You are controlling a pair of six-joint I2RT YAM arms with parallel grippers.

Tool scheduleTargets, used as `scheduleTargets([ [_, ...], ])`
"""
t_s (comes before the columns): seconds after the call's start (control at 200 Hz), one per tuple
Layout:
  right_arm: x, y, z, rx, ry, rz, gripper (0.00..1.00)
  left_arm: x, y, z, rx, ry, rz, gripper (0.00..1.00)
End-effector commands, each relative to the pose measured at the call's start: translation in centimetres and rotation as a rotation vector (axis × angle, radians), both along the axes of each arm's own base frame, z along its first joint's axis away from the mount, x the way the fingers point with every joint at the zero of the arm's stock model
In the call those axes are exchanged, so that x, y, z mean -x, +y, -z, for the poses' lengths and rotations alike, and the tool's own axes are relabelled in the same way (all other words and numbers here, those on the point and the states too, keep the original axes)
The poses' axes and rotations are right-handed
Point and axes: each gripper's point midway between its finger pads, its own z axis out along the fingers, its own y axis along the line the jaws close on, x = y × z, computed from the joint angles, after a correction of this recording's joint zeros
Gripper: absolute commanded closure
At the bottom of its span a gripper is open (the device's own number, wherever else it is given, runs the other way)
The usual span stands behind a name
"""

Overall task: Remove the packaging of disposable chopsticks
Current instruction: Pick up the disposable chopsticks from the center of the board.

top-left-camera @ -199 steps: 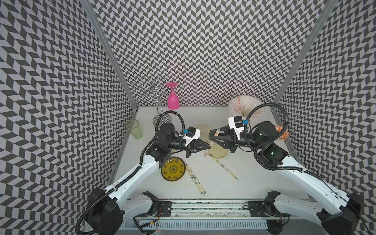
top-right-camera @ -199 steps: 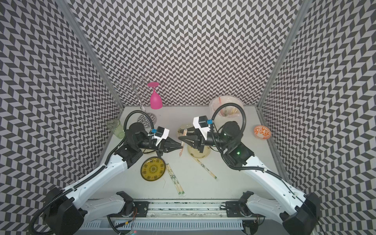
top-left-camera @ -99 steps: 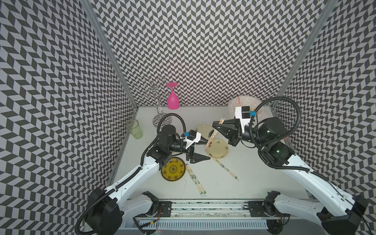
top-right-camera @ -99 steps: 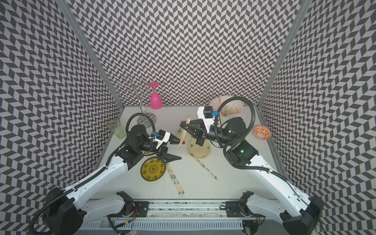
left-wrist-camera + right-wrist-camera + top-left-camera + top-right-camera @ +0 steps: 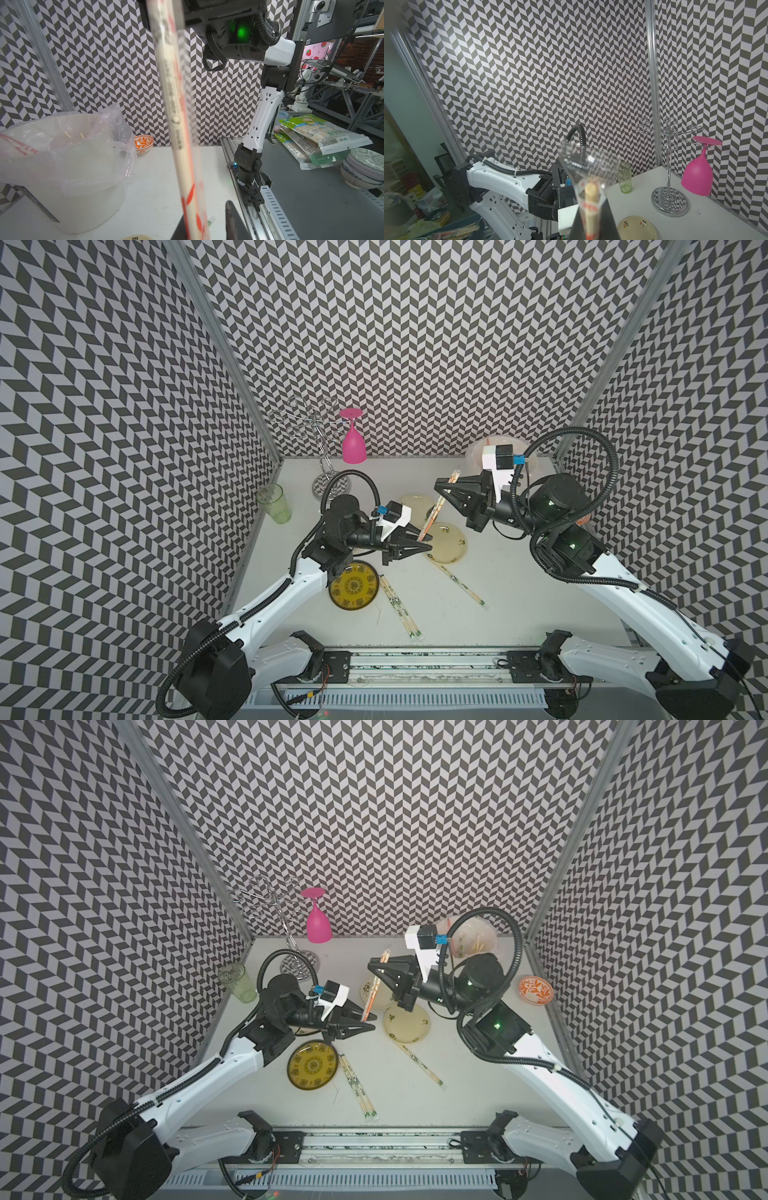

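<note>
White table (image 5: 519, 593), black-and-white zigzag walls (image 5: 415, 344). The right gripper (image 5: 444, 484) pinches the sleeve (image 5: 435, 510) at its upper end; its length slants down between the parted jaws of the left gripper (image 5: 424, 540).

Left arm stretched from near edge of table toward centre, wrist low. Left gripper (image 5: 423, 540) jaws part-open around lower end of packaging (image 5: 435, 509). Right arm elbow raised, wrist turned toward left side. Right gripper (image 5: 441, 486) higher, clamped on packaging's upper end.
</note>
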Motion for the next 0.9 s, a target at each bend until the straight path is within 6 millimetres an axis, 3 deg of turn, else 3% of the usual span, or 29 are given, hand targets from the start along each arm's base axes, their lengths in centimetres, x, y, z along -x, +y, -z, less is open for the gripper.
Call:
scheduleTargets([
  [0.0, -0.4, 0.7, 0.9, 0.008, 0.025, -0.018, 1.00, 1.1, 0.2, -1.6, 0.046, -0.038, 0.042, 0.74],
  [0.035, -0.5, 0.7, 1.0, 0.007, 0.029, -0.015, 1.00, 1.1, 0.2, -1.6, 0.045, -0.036, 0.043, 0.77],
  [0.12, -0.6, 0.6, 0.8, 0.000, 0.025, -0.004, 1.00, 1.0, 0.1, -1.5, 0.041, -0.038, 0.039, 0.94],
  [0.21, -0.6, 0.5, 0.5, -0.003, 0.019, -0.001, 1.00, 0.8, 0.1, -1.4, 0.034, -0.035, 0.029, 1.00],
  [0.31, -0.4, 0.5, 0.2, 0.009, -0.004, 0.001, 1.00, 0.7, 0.1, -1.6, 0.038, -0.041, 0.015, 1.00],
  [0.34, -0.3, 0.3, 0.0, 0.016, -0.025, 0.006, 0.86, 0.8, 0.2, -1.7, 0.044, -0.049, 0.017, 1.00],
  [0.401, 0.1, 0.0, -0.5, 0.038, -0.089, 0.019, 0.34, 1.6, 0.4, -2.1, 0.063, -0.069, 0.049, 1.00],
  [0.426, 0.4, -0.3, -0.8, 0.045, -0.122, 0.024, 0.24, 2.0, 0.5, -2.3, 0.070, -0.073, 0.067, 1.00],
  [0.471, 1.1, -0.8, -1.7, 0.050, -0.186, 0.031, 0.18, 2.7, 0.7, -2.6, 0.082, -0.078, 0.107, 1.00],
  [0.531, 2.4, -1.4, -2.9, 0.044, -0.266, 0.019, 0.17, 3.6, 0.9, -3.0, 0.093, -0.080, 0.158, 1.00],
  [0.626, 4.4, -1.4, -3.9, 0.059, -0.370, -0.051, 0.23, 4.7, 0.9, -3.2, 0.098, -0.090, 0.209, 1.00],
  [0.771, 6.0, -1.2, -5.4, 0.052, -0.432, -0.136, 0.46, 5.7, 0.7, -3.0, 0.092, -0.092, 0.245, 1.00],
  [0.896, 7.3, -1.4, -6.4, 0.030, -0.464, -0.185, 0.52, 5.6, 0.6, -3.1, 0.095, -0.092, 0.232, 1.00],
])
